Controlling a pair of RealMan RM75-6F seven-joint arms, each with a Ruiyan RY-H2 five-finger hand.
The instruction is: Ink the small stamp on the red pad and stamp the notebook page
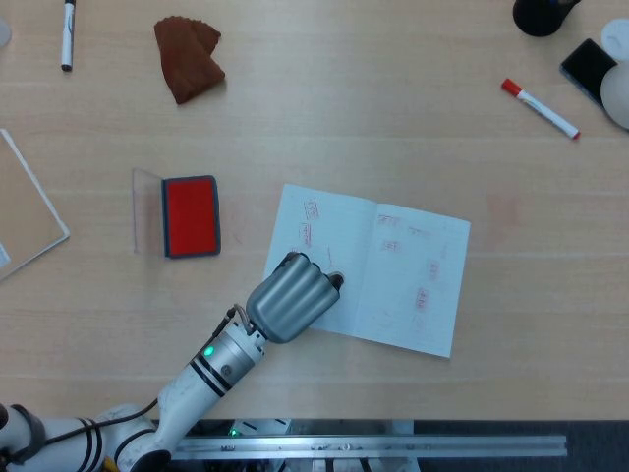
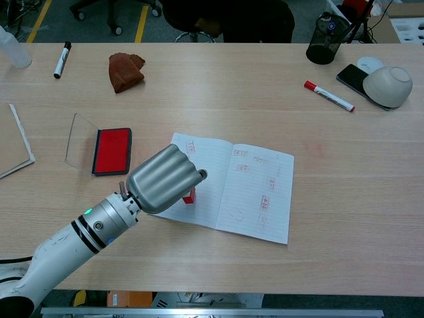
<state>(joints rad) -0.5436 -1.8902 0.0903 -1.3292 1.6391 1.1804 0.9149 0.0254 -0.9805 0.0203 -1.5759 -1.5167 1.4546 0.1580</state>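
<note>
My left hand grips the small red stamp, which shows only in the chest view, peeking out under the curled fingers. The stamp's base meets the lower part of the left page of the open notebook. Several faint red stamp marks dot both pages. The red ink pad lies open to the left of the notebook, its clear lid folded out beside it. My right hand is in neither view.
A brown cloth and a black marker lie at the far left. A red-capped marker, a phone, a bowl and a dark cup sit far right. A flat board lies at the left edge.
</note>
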